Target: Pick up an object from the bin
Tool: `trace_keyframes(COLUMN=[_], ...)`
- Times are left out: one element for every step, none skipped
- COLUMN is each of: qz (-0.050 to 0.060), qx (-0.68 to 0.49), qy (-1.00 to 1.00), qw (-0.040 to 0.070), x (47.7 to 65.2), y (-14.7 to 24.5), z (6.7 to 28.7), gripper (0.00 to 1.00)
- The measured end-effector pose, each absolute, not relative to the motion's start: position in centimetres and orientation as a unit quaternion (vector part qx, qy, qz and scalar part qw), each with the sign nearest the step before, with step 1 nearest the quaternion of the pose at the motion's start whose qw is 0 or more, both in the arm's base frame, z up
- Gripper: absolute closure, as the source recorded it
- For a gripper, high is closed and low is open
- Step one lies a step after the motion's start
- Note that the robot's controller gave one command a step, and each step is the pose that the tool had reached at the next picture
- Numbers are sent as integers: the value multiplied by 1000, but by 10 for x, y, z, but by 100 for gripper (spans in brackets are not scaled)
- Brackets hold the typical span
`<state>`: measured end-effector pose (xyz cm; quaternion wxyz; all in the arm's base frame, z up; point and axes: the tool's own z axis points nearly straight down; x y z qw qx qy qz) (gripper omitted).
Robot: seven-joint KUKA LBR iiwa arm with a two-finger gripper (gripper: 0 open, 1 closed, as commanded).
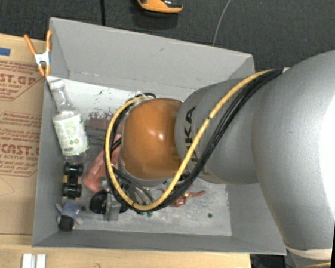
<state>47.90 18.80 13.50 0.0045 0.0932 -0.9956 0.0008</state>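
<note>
From where I stand the arm point(263, 141) reaches in from the right and is low in the bin point(164, 58). Its orange cover point(149, 137) and a loop of yellow and black cables point(112, 154) hide most of what is beneath. The gripper point(126, 193) sits under that cover, low over the middle of the floor and towards the near side. I cannot tell whether it is wide, narrow or holding anything.

The thing closest to it is a pink piece point(95, 173), soft-looking, poking out just left of the cover. I judge that to be the likely pick, though nothing shows it being gripped. A black knob-like piece point(98, 202) lies just beside the gripper on the near side. A coppery scrap point(187, 197) is on its right. Further left are two stacked black pieces point(72, 179), and a clear bottle point(70, 128) with a pale label lies along the left wall.

The risk I see is crowding. A closing gripper could catch the black knob together with the pink piece, or pinch only an edge that slips free on lifting. The hanging cable loop is very near the clutter and could snag or drag something, and if the arm shifted left it might knock the bottle
</note>
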Motion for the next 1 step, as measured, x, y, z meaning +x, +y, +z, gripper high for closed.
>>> trace_keyframes(qz=[0], qx=[93], qy=[-996], qw=[0], x=[481], y=[189], z=[154], gripper=[100])
